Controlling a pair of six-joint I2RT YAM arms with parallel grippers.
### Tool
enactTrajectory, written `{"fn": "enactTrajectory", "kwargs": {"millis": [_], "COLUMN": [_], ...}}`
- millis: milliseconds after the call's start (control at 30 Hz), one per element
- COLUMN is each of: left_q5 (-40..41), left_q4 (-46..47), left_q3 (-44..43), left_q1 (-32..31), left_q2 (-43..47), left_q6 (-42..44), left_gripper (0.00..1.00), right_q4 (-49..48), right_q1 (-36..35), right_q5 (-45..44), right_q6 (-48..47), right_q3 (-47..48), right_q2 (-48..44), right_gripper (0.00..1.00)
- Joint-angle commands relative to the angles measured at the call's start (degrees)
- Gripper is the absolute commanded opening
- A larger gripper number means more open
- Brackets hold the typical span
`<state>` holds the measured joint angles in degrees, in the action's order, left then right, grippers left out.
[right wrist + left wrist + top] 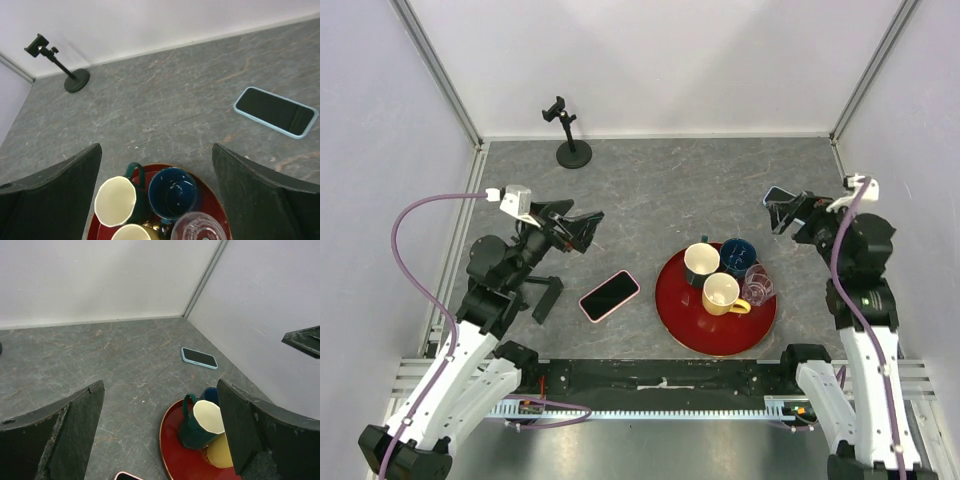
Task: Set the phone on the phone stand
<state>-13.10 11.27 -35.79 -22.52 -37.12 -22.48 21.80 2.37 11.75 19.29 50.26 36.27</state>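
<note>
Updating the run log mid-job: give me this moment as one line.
left gripper: open, empty | right gripper: open, empty | pink phone: flat on table | blue phone: flat on table | phone stand: empty

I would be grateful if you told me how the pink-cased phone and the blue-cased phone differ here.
The pink-cased phone has a pink rim; the blue-cased phone has a light blue one. The pink-cased phone lies just left of the red tray, near the left gripper; the blue-cased phone lies farther back on the right, by the right gripper. Both lie flat on the table, dark screens up, neither on the phone stand.
</note>
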Motion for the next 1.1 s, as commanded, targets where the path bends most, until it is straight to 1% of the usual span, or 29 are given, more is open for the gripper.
{"fn": "enactTrajectory", "kwargs": {"millis": [0,67,100,133,167,200,233,267,333,367,400,467,500,533,567,600,633,667,700,767,800,833,867,900,933,967,1067], "left_q5": [7.0,10.7,12.1,13.0,15.5,17.4,17.8,18.0,17.6,16.6,14.1,13.5,10.9,10.0,7.2,5.0,2.5,-1.9,-3.6,-5.3,-5.7,-6.0,-7.1,-7.5,-7.9,-8.3,-11.1], "left_q4": [-4.9,-6.8,-9.0,-10.2,-10.9,-14.4,-15.2,-16.1,-18.2,-18.3,-18.2,-16.5,-15.1,-12.8,-11.5,-9.8,-9.0,-7.7,-6.6,-3.1,-0.5,2.1,7.3,9.2,10.3,10.4,14.2], "left_q3": [-4.8,-5.9,-6.7,-7.1,-7.7,-8.7,-9.2,-9.7,-11.8,-12.5,-13.9,-15.0,-15.4,-15.5,-15.6,-16.0,-16.4,-17.0,-18.2,-19.2,-19.1,-19.0,-19.3,-20.1,-21.3,-25.0,-31.4], "left_q1": [0.2,0.2,0.2,0.3,0.3,0.4,0.4,0.5,1.4,2.1,3.7,5.4,7.8,9.3,11.0,14.8,16.9,18.8,21.4,22.3,25.0,25.6,26.7,27.2,27.5,28.0,29.2], "left_q2": [-2.3,-3.0,-3.2,-3.4,-4.3,-4.9,-5.6,-6.4,-9.2,-10.1,-11.7,-13.1,-14.3,-15.2,-16.1,-17.3,-20.5,-22.3,-24.4,-29.6,-31.1,-32.6,-36.4,-38.4,-41.1,-45.6,-52.9], "left_q6": [-2.5,-2.0,-1.9,-1.9,-2.0,-1.6,-1.2,-0.9,-1.8,-3.0,-3.6,-6.5,-7.3,-8.3,-10.8,-12.5,-14.3,-17.7,-18.5,-21.0,-22.2,-24.8,-26.0,-26.7,-26.7,-26.8,-28.2], "left_gripper": [1.00,1.00,1.00,1.00,1.00,1.00,1.00,1.00,1.00,1.00,1.00,1.00,1.00,1.00,1.00,1.00,1.00,1.00,0.99,0.98,0.98,0.97,0.96,0.95,0.93,0.93,0.91], "right_q4": [-12.6,-18.5,-20.0,-21.3,-23.3,-24.1,-25.9,-27.5,-31.4,-32.8,-34.1,-37.3,-38.2,-40.4,-41.1,-42.1,-43.9,-44.6,-44.8,-44.7,-44.5,-44.0,-44.3,-44.7,-46.0,-46.5,-46.3], "right_q1": [-1.1,-4.5,-5.9,-8.9,-10.5,-12.2,-15.5,-16.9,-20.7,-22.0,-23.0,-26.0,-26.8,-28.3,-28.7,-29.3,-30.3,-30.8,-31.0,-31.3,-31.3,-31.3,-31.3,-31.3,-31.3,-31.3,-31.3], "right_q5": [5.9,3.5,2.7,1.7,0.8,-1.0,-1.9,-2.2,-3.3,-3.8,-3.8,-3.2,-3.2,-2.0,-1.2,-0.4,0.3,1.0,1.0,1.2,1.0,0.5,0.0,0.0,-0.1,-0.3,-2.7], "right_q6": [4.3,6.4,6.7,6.7,6.7,6.3,6.2,6.2,7.0,7.5,7.9,8.0,8.2,8.3,8.4,8.4,8.3,7.6,7.2,5.5,4.8,3.9,2.3,1.6,1.0,0.3,-2.4], "right_q3": [-1.8,-2.4,-2.1,-1.2,-0.4,0.4,2.0,2.6,4.8,5.6,6.7,10.4,11.6,13.4,14.2,14.5,14.4,14.2,14.1,13.7,13.6,13.1,12.8,12.1,10.8,10.2,8.8], "right_q2": [7.0,11.2,12.8,14.9,19.1,21.5,23.7,28.0,32.4,36.8,39.0,45.5,47.6,49.3,52.1,53.0,53.8,54.9,55.4,56.4,56.6,56.5,56.5,56.3,56.1,55.8,55.0], "right_gripper": [0.98,0.98,0.98,0.98,0.98,0.98,0.98,0.98,0.98,0.98,0.98,0.98,0.98,0.98,0.98,0.98,0.98,0.98,0.98,0.98,0.98,0.98,0.98,0.98,0.98,0.98,0.98]}}
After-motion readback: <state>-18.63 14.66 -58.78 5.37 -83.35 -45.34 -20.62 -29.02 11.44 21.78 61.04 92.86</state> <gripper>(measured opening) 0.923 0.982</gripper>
